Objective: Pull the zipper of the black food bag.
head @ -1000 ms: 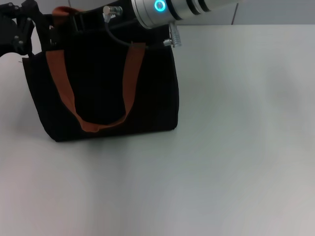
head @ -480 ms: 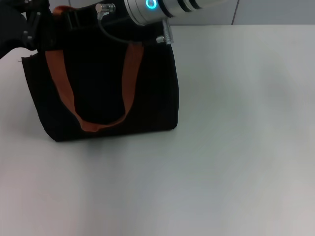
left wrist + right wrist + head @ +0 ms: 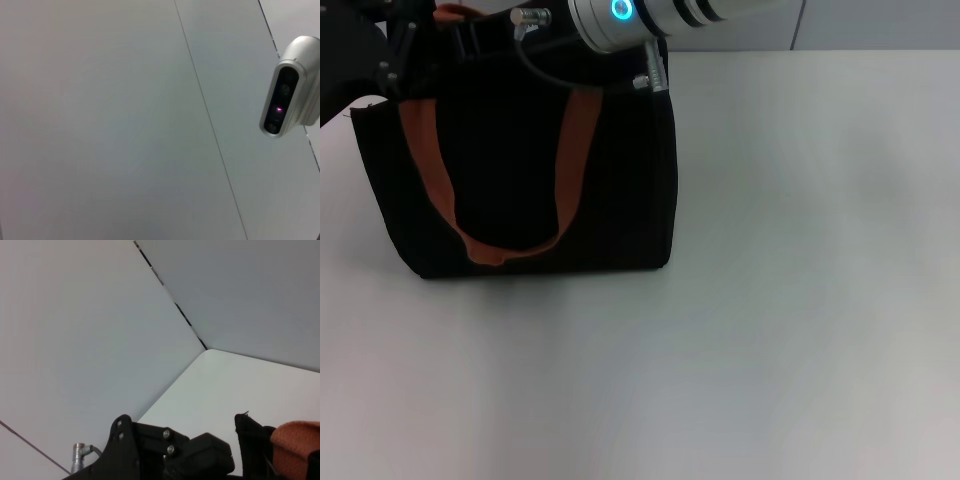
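Black food bag (image 3: 520,170) upright on the table's (image 3: 800,300) far left, both arms over its top rim.

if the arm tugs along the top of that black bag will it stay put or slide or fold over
The black food bag probably slides rather than tips: it sits broad and boxy on a smooth white table. Its fabric rim likely sags under a tug, and the orange-brown strap hangs limp. The right gripper is in sight at the top.

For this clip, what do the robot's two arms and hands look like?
In the head view the right arm is a silver-white cylinder with black bands and a glowing cyan ring light; metal connectors and a black cable hang off it by the black food bag. The left arm is black, with small screws showing. The right hand's black fingers are visible in the right wrist view.
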Controlling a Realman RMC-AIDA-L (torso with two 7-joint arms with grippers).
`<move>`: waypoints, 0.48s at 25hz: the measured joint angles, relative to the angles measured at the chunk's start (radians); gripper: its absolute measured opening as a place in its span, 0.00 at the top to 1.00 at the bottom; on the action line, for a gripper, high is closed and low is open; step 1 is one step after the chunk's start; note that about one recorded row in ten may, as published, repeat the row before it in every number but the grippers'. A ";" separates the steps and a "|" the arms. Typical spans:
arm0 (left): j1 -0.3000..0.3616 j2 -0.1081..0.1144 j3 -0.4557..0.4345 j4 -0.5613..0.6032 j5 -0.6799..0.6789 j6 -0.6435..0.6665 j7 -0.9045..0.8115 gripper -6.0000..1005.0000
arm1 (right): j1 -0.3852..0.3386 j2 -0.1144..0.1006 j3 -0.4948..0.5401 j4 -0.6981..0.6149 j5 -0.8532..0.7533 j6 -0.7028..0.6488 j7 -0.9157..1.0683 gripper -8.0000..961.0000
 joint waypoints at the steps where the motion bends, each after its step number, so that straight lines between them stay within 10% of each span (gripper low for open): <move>1: 0.000 0.000 0.000 0.000 0.000 0.000 0.000 0.90 | 0.000 0.000 0.000 0.000 0.000 0.000 0.000 0.66; 12: 0.017 0.003 -0.010 0.003 -0.005 -0.035 0.003 0.89 | -0.020 0.000 0.000 -0.025 0.001 -0.015 0.004 0.66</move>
